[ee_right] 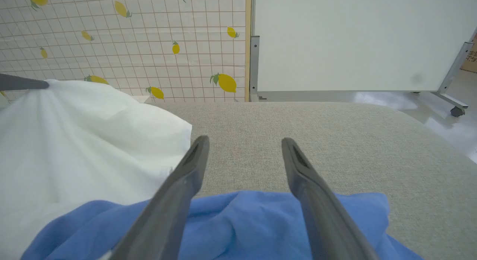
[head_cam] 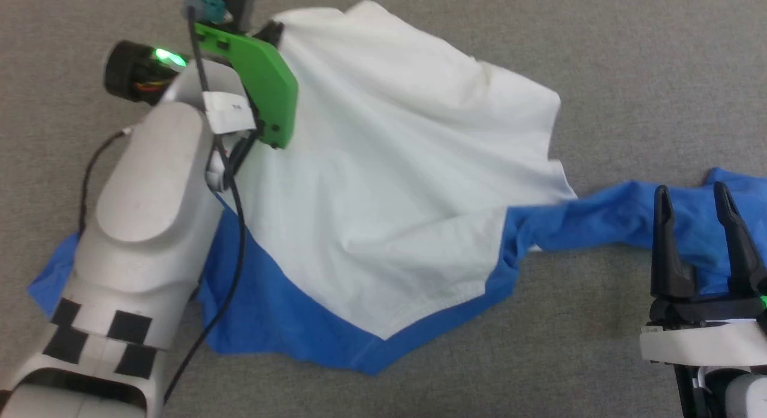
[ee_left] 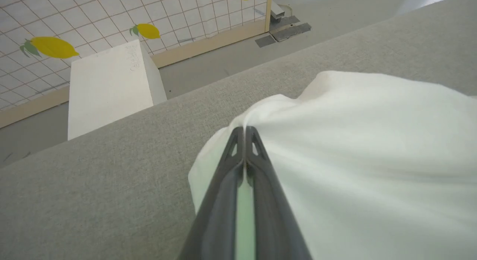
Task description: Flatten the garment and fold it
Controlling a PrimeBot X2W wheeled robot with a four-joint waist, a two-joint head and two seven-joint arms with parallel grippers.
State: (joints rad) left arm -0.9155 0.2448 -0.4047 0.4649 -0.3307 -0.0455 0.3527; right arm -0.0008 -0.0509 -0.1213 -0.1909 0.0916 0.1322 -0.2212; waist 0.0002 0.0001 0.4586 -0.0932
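White-and-blue garment [head_cam: 389, 184] lies rumpled mid-tabletop [head_cam: 629, 58], thin, light, floppy, so pinch hems or corners; left gripper [ee_left: 245, 130] clenched on its white edge toward tabletop's far side, right gripper [head_cam: 690, 189] released, 2 fingers over the blue sleeve [head_cam: 599, 220].

**Grey woven work surface** [head_cam: 629, 76], seen from above, extending to every edge of the frame. One garment [head_cam: 371, 244] lies directly on it, spread out but rumpled. Its white body [head_cam: 419, 136] covers the centre and upper centre in broad creases. A blue band [head_cam: 287, 313] borders the lower left edge. One blue sleeve [head_cam: 599, 220] trails along the surface to the right edge of the frame. The white corner at upper left rises off the surface in a peak.
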